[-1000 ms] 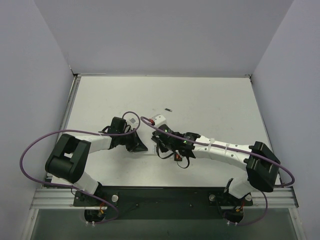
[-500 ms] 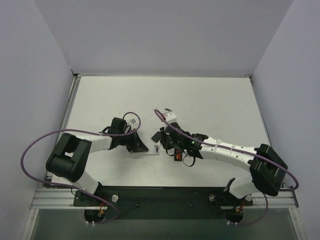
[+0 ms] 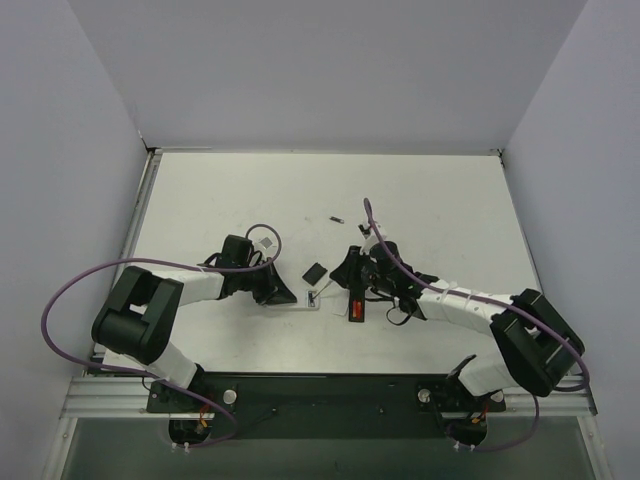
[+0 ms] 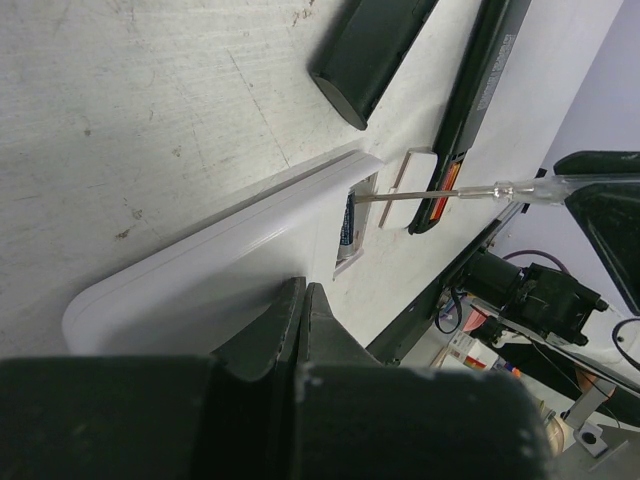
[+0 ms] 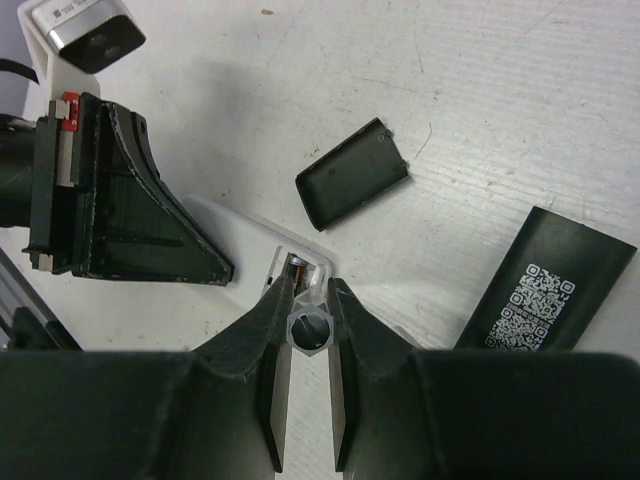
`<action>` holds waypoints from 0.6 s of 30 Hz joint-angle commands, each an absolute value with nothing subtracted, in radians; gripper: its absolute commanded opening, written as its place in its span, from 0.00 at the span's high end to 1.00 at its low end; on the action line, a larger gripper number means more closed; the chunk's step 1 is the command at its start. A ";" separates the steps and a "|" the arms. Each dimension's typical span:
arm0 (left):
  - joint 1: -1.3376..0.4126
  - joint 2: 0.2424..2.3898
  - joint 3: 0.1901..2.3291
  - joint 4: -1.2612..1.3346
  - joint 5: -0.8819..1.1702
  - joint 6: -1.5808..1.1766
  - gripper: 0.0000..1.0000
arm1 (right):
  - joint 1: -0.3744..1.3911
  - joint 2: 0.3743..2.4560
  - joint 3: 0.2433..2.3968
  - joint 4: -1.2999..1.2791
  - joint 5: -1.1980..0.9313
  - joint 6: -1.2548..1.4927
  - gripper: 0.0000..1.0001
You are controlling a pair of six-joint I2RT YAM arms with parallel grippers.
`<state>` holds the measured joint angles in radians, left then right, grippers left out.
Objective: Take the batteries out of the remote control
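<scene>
White tabletop (image 3: 430, 200); both arms meet near its middle, toward the near edge.

Long slim black bar-shaped remote control (image 3: 355, 295) (image 5: 540, 300) lies flat just right of centre. Its length runs near to far, back face up, with a white code label showing. The narrow recess at its near end is uncovered. Red batteries (image 3: 355, 313) (image 4: 446, 182) sit inside it as a thin red-orange strip. How many there are cannot be told.

Left gripper (image 4: 303, 295): fingers clenched together with nothing between them, tips down on the short white plastic remote (image 4: 220, 270) (image 3: 312, 298). That remote lies just left of the black one, apart from it.

Right gripper (image 5: 305, 300): clamped on a thin metal probe with a clear handle (image 4: 450, 193), whose hexagonal butt shows between the fingers in the right wrist view. The shaft passes left of the black remote, and its tip reaches the open recess of the white remote. Whether the tip touches anything there cannot be told.

Small black rectangular cover piece (image 3: 315, 272) (image 5: 352, 187) lies loose on the table, just beyond the white remote and left of the black one.

Tiny dark object (image 3: 338, 218) farther back, too small to identify.
</scene>
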<state>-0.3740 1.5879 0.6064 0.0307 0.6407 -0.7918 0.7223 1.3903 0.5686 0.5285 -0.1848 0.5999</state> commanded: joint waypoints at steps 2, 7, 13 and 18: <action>-0.377 1.638 0.584 -0.049 0.520 -0.753 1.00 | 0.678 1.468 0.496 0.601 -0.293 0.672 1.00; -0.377 1.638 0.600 -0.070 0.520 -0.752 1.00 | 0.638 1.474 0.465 0.675 -0.336 0.707 1.00; -0.379 1.638 0.600 -0.060 0.518 -0.756 1.00 | 0.611 1.493 0.463 0.719 -0.396 0.733 1.00; -0.379 1.646 0.595 -0.054 0.520 -0.758 1.00 | 0.589 1.497 0.449 0.775 -0.448 0.764 1.00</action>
<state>-0.3733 1.5978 0.6159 0.0193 0.6456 -0.7982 0.5915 1.4719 0.4778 0.7502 -0.3737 0.7544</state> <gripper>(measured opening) 0.021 0.126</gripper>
